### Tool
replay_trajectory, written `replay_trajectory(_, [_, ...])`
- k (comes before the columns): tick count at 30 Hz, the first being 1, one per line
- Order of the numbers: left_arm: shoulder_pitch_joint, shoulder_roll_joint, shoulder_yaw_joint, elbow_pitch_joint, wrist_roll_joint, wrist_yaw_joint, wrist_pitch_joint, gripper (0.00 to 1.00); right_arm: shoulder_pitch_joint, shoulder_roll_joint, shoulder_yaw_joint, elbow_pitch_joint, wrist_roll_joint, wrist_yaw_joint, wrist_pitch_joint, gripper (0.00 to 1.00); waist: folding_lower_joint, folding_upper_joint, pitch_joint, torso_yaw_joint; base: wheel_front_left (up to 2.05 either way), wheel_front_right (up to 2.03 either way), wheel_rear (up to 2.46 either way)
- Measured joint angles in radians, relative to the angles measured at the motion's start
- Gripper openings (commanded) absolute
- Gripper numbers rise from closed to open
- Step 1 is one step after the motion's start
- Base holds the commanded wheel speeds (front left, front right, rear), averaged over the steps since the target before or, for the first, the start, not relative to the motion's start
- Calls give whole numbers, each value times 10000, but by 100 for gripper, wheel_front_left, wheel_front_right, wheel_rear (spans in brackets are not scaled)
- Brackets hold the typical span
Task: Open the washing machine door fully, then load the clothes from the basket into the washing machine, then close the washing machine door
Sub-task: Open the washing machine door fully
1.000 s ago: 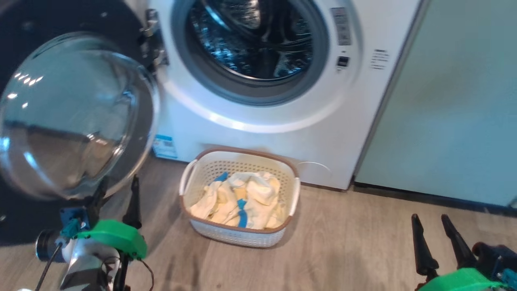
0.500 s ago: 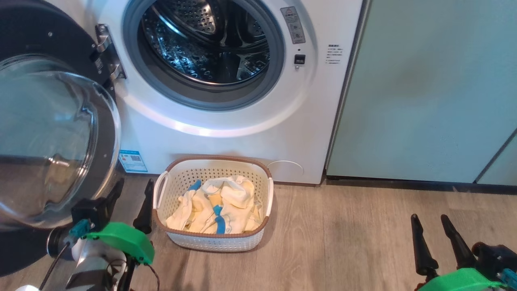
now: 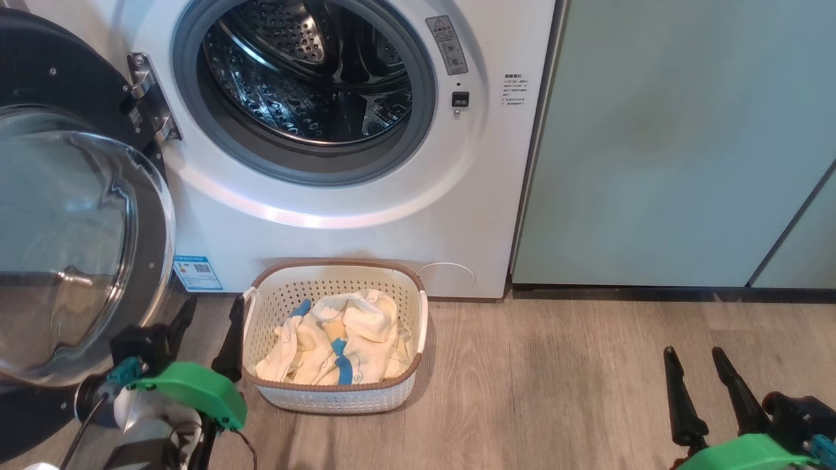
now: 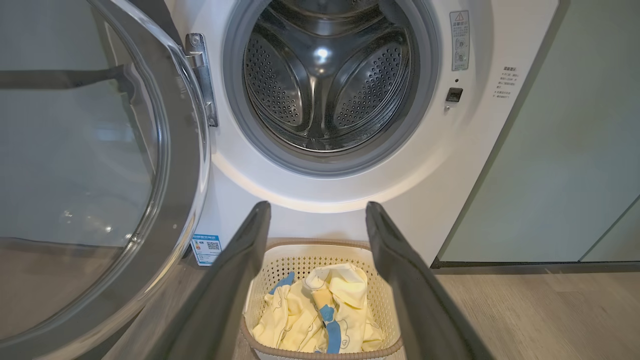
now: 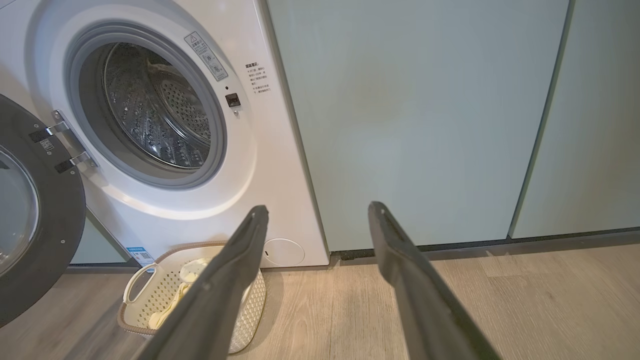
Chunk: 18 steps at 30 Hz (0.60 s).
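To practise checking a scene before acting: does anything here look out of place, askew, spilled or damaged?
Nothing stands out. The washing machine door hangs open, the clothes lie crumpled inside the basket, which sits upright on the floor before the washing machine, and nothing is spilled.

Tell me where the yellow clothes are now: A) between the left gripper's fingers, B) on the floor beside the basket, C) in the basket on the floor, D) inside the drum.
C: the clothes lie heaped in the basket, before the washing machine, whose drum holds nothing.
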State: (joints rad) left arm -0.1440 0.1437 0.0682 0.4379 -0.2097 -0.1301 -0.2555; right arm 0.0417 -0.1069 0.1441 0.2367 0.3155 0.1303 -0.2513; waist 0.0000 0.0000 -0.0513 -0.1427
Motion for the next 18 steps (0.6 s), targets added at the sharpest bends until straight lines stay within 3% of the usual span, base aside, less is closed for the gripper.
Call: replay_trajectory(18, [-10,15,-182,144,-205,0,0,100,147,2,-73,-21,-2,0,0,100,0,0,3,11,0,0,0])
